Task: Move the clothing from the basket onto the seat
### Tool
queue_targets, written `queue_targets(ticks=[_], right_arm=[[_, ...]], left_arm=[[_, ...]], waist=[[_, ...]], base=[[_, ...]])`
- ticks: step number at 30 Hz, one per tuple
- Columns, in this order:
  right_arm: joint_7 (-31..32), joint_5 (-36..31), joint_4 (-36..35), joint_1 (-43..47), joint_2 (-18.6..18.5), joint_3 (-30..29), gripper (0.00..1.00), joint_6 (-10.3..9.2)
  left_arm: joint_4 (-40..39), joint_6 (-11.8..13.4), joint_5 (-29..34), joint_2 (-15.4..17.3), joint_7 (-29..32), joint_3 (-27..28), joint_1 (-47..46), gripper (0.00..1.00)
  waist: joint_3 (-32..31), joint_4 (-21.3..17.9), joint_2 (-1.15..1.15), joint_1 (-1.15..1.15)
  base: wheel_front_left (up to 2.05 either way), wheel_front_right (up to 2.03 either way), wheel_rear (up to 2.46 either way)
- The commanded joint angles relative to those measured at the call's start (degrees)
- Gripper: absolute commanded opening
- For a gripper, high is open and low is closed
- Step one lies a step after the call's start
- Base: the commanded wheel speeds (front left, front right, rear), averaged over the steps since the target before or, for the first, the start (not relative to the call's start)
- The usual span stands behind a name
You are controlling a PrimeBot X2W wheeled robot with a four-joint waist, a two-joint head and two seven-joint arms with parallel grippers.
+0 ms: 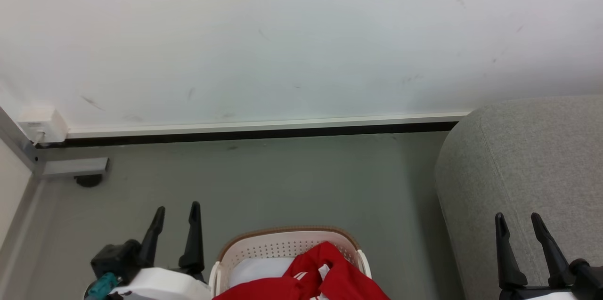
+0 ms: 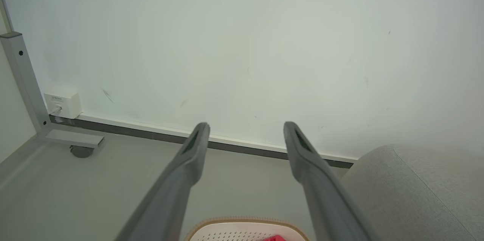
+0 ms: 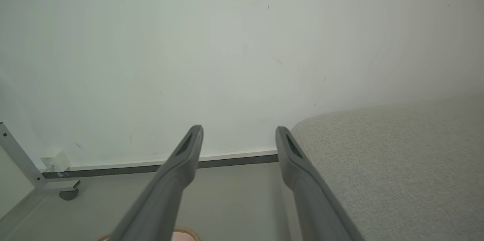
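**Both hands empty, clothing in the basket: risks before the first pick**

Risks, largest item first.
- Seat: light grey, at the floor's right side, its rounded corner reaching the wall edge. It rises above the basket's rim, so a load carried low would likely drag on its side and pull free.
- Basket: stands on the floor just left of the seat, well off the wall edge. It looks light. A garment snagged on the brown rim, or a finger caught in the holes, could lift or tip it.
- Clothing: red with white stripes, heaped inside and lapping the right rim. Soft and tangled. A pinch may take one fold only, and the rest may trail and drop into the floor gap between basket and seat. Something white lies beneath it, and I cannot tell what.
- Left hand: fingers apart, holding nothing, left of the basket.
- Right hand: fingers apart, empty, showing against the seat. Its height over the seat is not readable.

Surroundings.
- Wall: pale and scuffed, behind everything.
- Metal frame foot on a caster sits at the floor's far-left corner, well clear of the route.
- Socket box is mounted above it.
- Nothing stands between basket and seat.
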Motion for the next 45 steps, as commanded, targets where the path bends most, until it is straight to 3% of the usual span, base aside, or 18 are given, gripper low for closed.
queue_targets(ticks=[1, 22, 45], right_arm=[[-0.5, -1.1, -0.7, 0.6, -0.2, 0.1, 1.0, -0.09], [-2.8, -7.8, -1.7, 0.9, 0.1, 0.3, 1.0, -0.11], [-3.5, -8.9, -2.3, 1.3, 0.0, 0.3, 1.0, -0.12]], left_arm=[[-0.2, -0.2, 1.8, 0.1, -0.5, 0.2, -1.1, 1.0], [0.1, -1.1, 9.1, -0.3, -2.8, 0.4, -1.7, 1.0], [0.8, -1.2, 8.3, -0.3, -3.4, 0.2, -1.7, 1.0]], waist=[[0.0, 0.1, 0.0, 0.0], [0.3, 0.2, 0.0, 0.0], [0.4, 0.5, 0.0, 0.0]], base=[[0.0, 0.0, 0.0], [0.0, 0.0, 0.0], [0.0, 0.0, 0.0]])
